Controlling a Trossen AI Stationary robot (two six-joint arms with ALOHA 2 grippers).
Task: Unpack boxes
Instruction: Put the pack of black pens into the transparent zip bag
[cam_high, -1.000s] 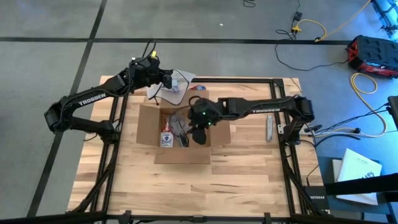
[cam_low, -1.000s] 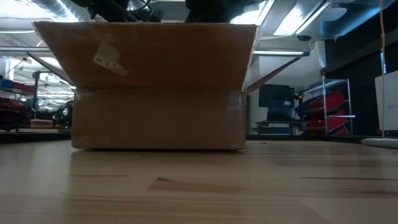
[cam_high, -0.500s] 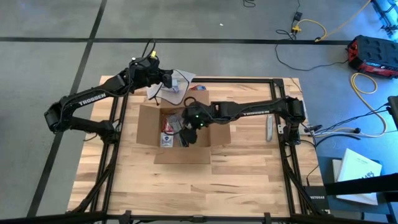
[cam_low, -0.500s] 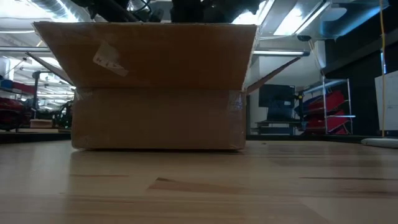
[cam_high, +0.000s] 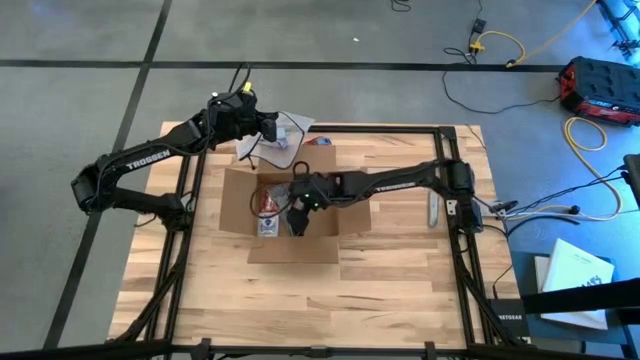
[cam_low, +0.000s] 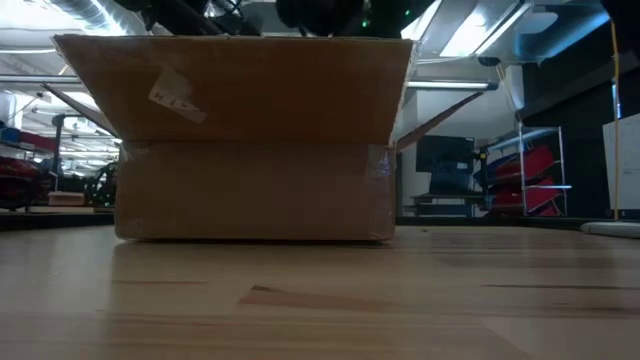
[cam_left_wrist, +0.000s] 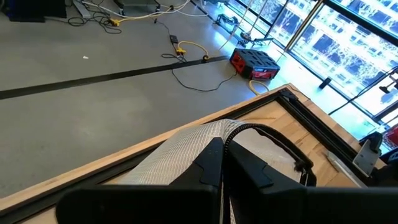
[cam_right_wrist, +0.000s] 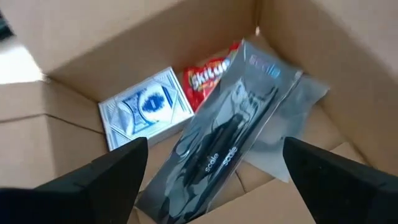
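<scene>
The open brown cardboard box (cam_high: 290, 210) rests on its bottom on the wooden table, and its near wall (cam_low: 255, 190) fills the low view. Inside lie a dark clear plastic bag (cam_right_wrist: 224, 149) with a black item, a red candy bag (cam_right_wrist: 208, 71) and a blue-and-white pack (cam_right_wrist: 146, 112). My right gripper (cam_high: 297, 216) reaches down into the box, open, its fingers (cam_right_wrist: 118, 180) wide apart above the plastic bag (cam_high: 290, 205). My left gripper (cam_high: 272, 128) is shut at the table's far edge, right at a white striped pouch (cam_left_wrist: 193, 146) with a black loop. My left gripper's shut fingertips (cam_left_wrist: 214, 158) stand just at the white striped pouch (cam_left_wrist: 186, 152). I cannot tell whether they touch it.
A small red-and-blue object (cam_high: 320, 142) lies on the table behind the box. A grey tool (cam_high: 432, 205) lies near the table's right side. The box's near flap (cam_high: 292, 248) lies spread toward the near edge; bare wood stretches in front of it.
My right gripper has gone down into the box and toward the table's left, rolling a little, and now hangs over the plastic bag. The box and what lies in it have stayed in place.
</scene>
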